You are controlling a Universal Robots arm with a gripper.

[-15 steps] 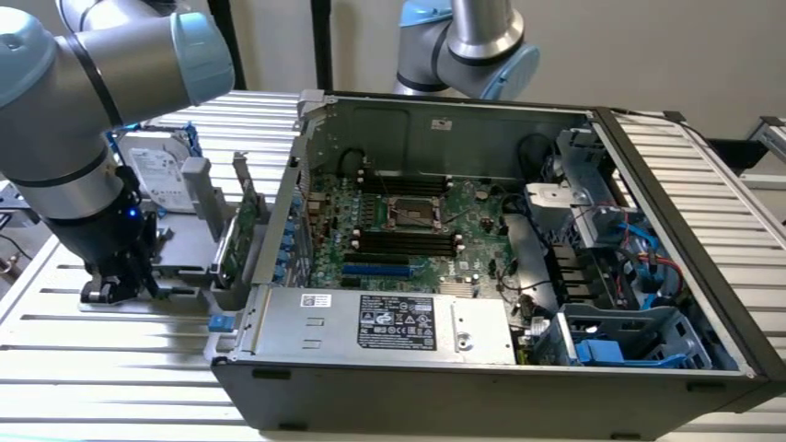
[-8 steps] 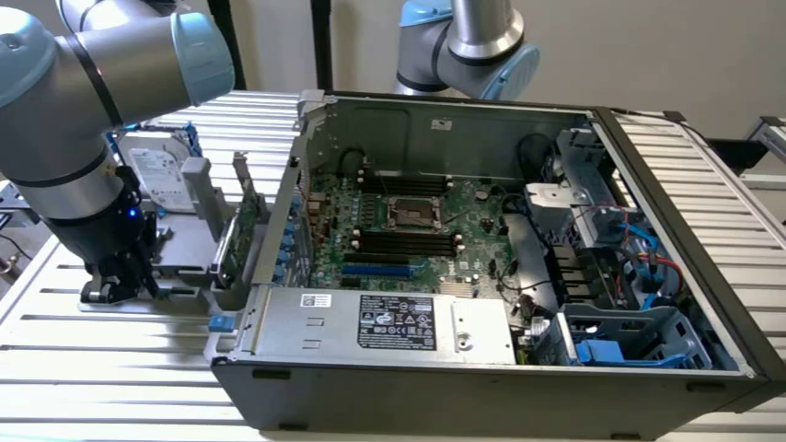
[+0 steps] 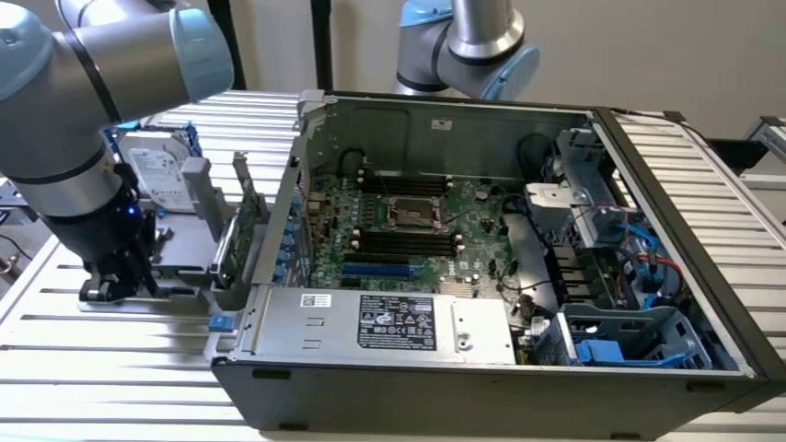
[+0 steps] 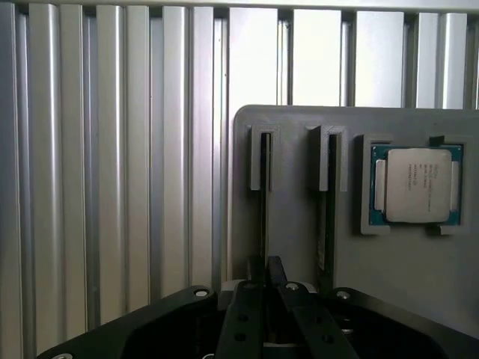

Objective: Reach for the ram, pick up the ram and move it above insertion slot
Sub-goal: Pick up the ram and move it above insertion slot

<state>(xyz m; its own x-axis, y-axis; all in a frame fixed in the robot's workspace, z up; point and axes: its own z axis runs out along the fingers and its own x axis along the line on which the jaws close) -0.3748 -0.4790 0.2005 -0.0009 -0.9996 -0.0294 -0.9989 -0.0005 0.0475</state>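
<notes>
The ram (image 4: 263,194) stands on edge in one slot of a grey holder (image 4: 292,187) and shows as a thin dark line. My gripper (image 4: 266,275) is right over its near end, the two black fingers (image 4: 278,274) drawn close together on either side of that edge, shut on it. In the exterior view the gripper (image 3: 117,281) is low over the same holder (image 3: 179,276), at the exterior view's left of the open computer case. The black insertion slots (image 3: 406,241) lie on the motherboard inside the case, beside the processor socket.
A second stick (image 4: 328,202) fills the neighbouring holder slot, and a processor chip (image 4: 418,185) lies in a recess beyond it. A silver hard drive (image 3: 160,175) stands behind the holder, and a green expansion card (image 3: 246,221) stands between holder and case wall (image 3: 289,212). Another arm (image 3: 473,46) rises behind.
</notes>
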